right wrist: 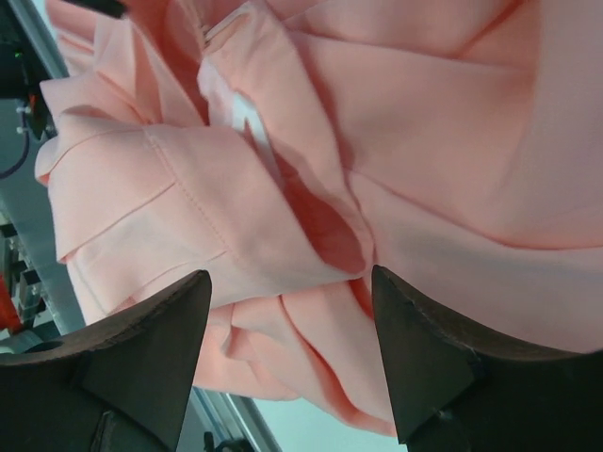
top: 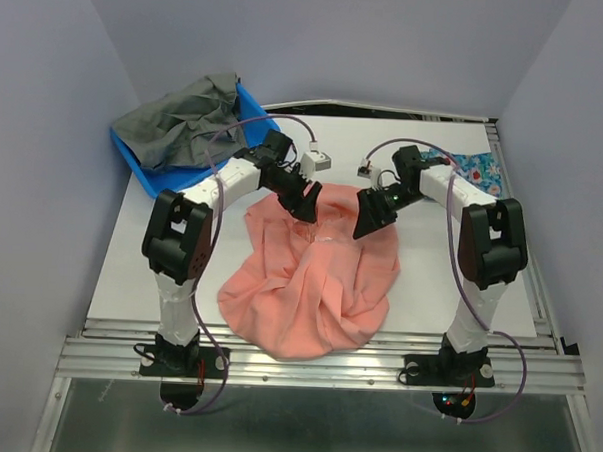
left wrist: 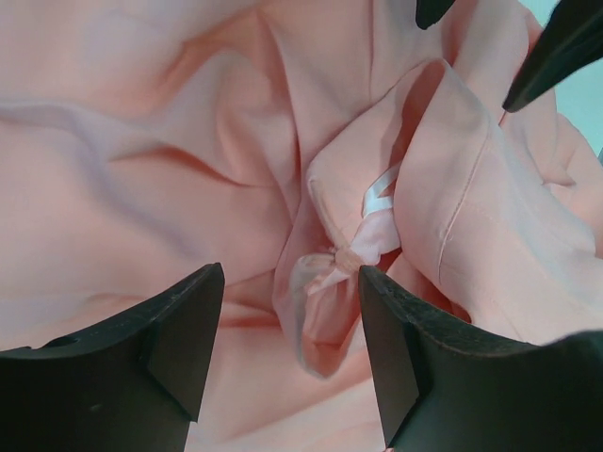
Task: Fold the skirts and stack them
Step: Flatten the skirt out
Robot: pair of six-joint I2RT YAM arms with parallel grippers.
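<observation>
Here left tool (top: 304, 210), right tool (top: 368, 226) angled inward, open, apparently above salmon skirt (top: 309, 286).

One skirt (top: 309, 286) lies heaped on the desk's (top: 479, 284) near middle between the arms, the left end effector (top: 304, 208) and right end effector (top: 370, 224) over its far edge, a second skirt (top: 476, 169) at the far right, and a basket (top: 128, 148) holding a cloth (top: 181, 121) at the far left.

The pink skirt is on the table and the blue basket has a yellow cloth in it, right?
No: the cloth in the blue basket is grey, not yellow; the top view shows it. The pink skirt is on the table.
</observation>
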